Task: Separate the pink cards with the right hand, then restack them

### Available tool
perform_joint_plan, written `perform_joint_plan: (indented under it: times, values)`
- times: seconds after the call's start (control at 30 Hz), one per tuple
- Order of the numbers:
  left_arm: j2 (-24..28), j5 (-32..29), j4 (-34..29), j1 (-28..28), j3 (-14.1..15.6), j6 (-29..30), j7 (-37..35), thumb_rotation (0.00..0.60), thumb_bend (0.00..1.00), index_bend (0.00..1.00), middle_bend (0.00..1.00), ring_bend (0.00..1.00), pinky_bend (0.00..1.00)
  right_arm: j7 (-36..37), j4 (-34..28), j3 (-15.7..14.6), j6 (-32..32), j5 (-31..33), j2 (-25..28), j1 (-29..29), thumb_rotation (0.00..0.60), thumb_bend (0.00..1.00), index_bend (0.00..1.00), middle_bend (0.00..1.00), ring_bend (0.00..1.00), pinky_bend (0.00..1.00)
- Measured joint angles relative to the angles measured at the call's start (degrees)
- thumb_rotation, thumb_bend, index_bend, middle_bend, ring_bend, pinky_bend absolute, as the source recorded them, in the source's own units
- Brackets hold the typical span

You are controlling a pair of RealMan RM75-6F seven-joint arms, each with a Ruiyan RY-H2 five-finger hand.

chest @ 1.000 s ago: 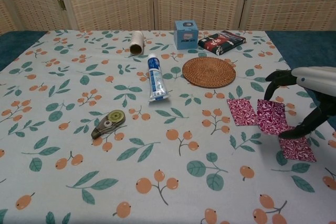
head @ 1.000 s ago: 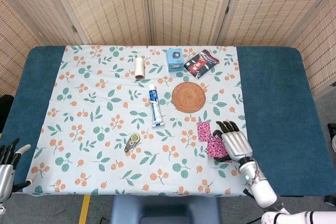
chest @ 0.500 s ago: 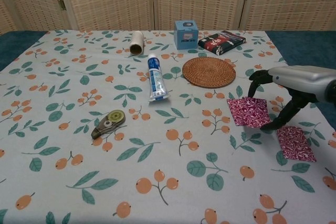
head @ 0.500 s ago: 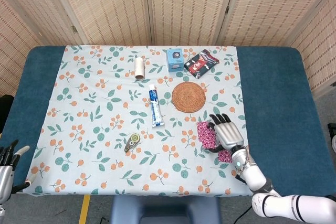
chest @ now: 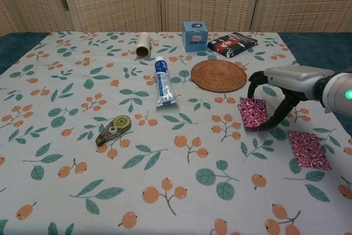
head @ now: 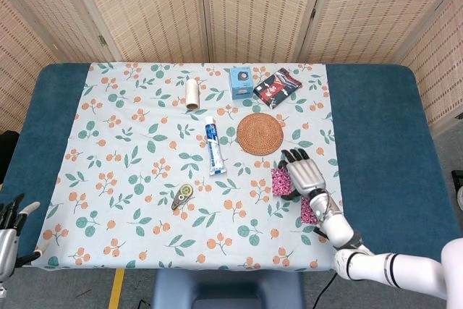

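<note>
Blue table (head: 376, 128) under a floral cloth (head: 130, 179).

At the right of the frame the right hand (chest: 275, 93) arches over a pink card (chest: 252, 113), fingertips touching its right edge. Another pink card (chest: 309, 149) lies flat at lower right, apart. A woven coaster (chest: 219, 75), toothpaste tube (chest: 163, 87) and tape dispenser (chest: 114, 129) rest on the floral-clothed counter (chest: 82, 191).

Print shows on the blue box (chest: 194, 36) and the toothpaste tube (chest: 163, 81), but none is legible.
</note>
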Motion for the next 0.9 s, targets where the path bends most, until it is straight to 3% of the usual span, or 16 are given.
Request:
perform_joint_plan:
  times: [0.27, 0.5, 0.73, 0.9]
  values:
    - [0.15, -0.26, -0.25, 0.01, -0.06, -0.13, 0.32, 0.600, 0.26, 0.23, 0.06, 0.12, 0.00, -0.68, 1.37, 0.01, -1.13, 2.16, -0.54, 0.98, 0.482, 0.18, 0.18, 0.09, 0.00, 0.00]
    - [0.16, -0.28, -0.24, -0.02, -0.08, -0.19, 0.31, 0.600, 0.26, 0.23, 0.06, 0.12, 0.00, -0.31, 0.44, -0.38, -0.63, 1.81, -0.25, 0.83, 0.484, 0.18, 0.16, 0.09, 0.00, 0.00]
    - [0.00, -0.43, 0.48, -0.26, -0.21, -0.60, -0.31, 0.600, 0.26, 0.23, 0.06, 0.12, 0.00, 1.17, -7.29, -1.75, 4.02, -0.67, 3.63, -2.41, 0.482, 0.18, 0.15, 0.08, 0.00, 0.00]
    - [-0.51, -0.07, 1.04, -0.59, -0.08, -0.99, -0.70, 0.600, 0.26, 0.23, 0.06, 0.12, 0.00, 3.69, -14.26, -4.15, 10.04, -3.33, 7.95, -7.79, 0.484, 0.18, 0.16, 0.08, 0.00, 0.00]
